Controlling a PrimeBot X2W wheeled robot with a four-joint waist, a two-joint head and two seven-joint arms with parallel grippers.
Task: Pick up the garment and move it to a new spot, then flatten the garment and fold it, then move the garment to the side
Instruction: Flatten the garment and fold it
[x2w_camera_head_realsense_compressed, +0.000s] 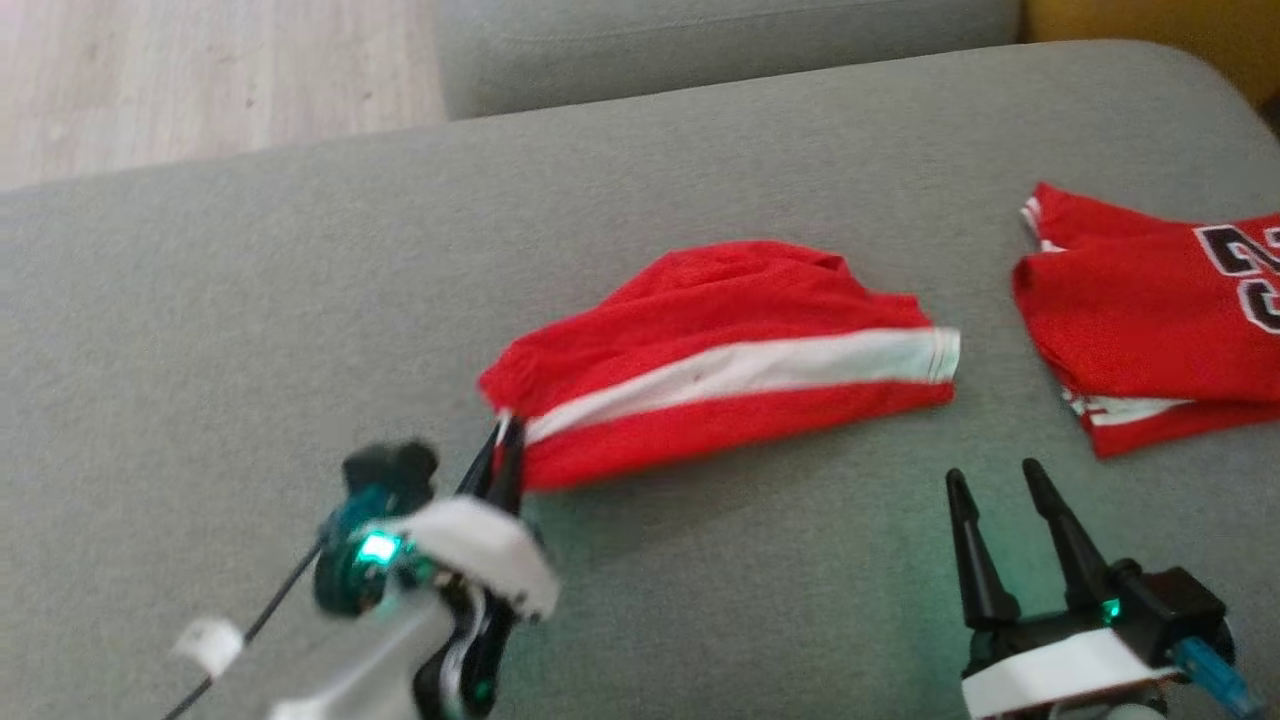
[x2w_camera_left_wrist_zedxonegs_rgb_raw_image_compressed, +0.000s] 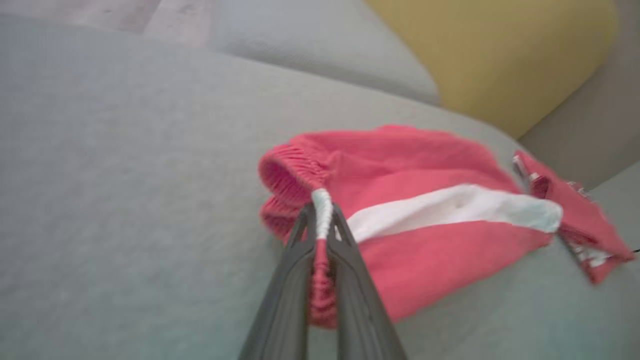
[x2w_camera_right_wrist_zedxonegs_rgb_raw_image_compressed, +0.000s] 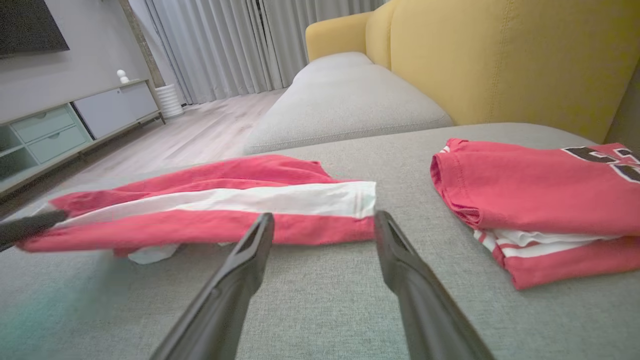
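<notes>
The garment (x2w_camera_head_realsense_compressed: 720, 350) is a pair of red shorts with a white side stripe, lying folded lengthwise on the grey sofa cushion (x2w_camera_head_realsense_compressed: 250, 320). My left gripper (x2w_camera_head_realsense_compressed: 503, 432) is shut on its elastic waistband at the left end, where the white stripe starts (x2w_camera_left_wrist_zedxonegs_rgb_raw_image_compressed: 322, 210). In the left wrist view the waistband bunches between the two fingers, and the garment (x2w_camera_left_wrist_zedxonegs_rgb_raw_image_compressed: 425, 225) stretches away to the right. My right gripper (x2w_camera_head_realsense_compressed: 990, 472) stands open just in front of the garment's right end (x2w_camera_right_wrist_zedxonegs_rgb_raw_image_compressed: 320, 200), apart from it, with nothing between its fingers (x2w_camera_right_wrist_zedxonegs_rgb_raw_image_compressed: 322, 220).
A folded red jersey (x2w_camera_head_realsense_compressed: 1150, 320) with dark numbers lies at the right of the cushion, also red in the right wrist view (x2w_camera_right_wrist_zedxonegs_rgb_raw_image_compressed: 540, 190). A second grey cushion (x2w_camera_right_wrist_zedxonegs_rgb_raw_image_compressed: 345, 100), a yellow sofa back (x2w_camera_right_wrist_zedxonegs_rgb_raw_image_compressed: 500, 55) and wooden floor (x2w_camera_head_realsense_compressed: 200, 70) lie beyond.
</notes>
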